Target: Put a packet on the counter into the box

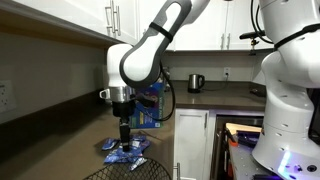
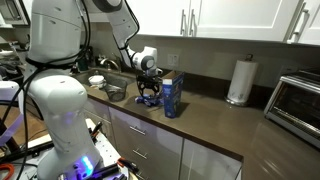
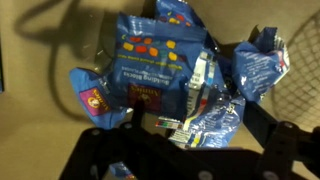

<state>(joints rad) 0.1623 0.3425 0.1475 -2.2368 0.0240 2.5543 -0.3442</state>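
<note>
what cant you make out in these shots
- packets: count unclear. They overlap and run past the wrist view's edges, and the print is blurred.

White upper cabinets [image 2: 230, 20] with bar handles hang over a beige wall [image 2: 205, 68]; white lower cabinets [image 2: 150, 135] stand below; a paper-towel roll [image 2: 238, 82] and toaster oven [image 2: 296, 100] sit by the wall; a dark kettle [image 1: 196, 82] stands farther off.
</note>
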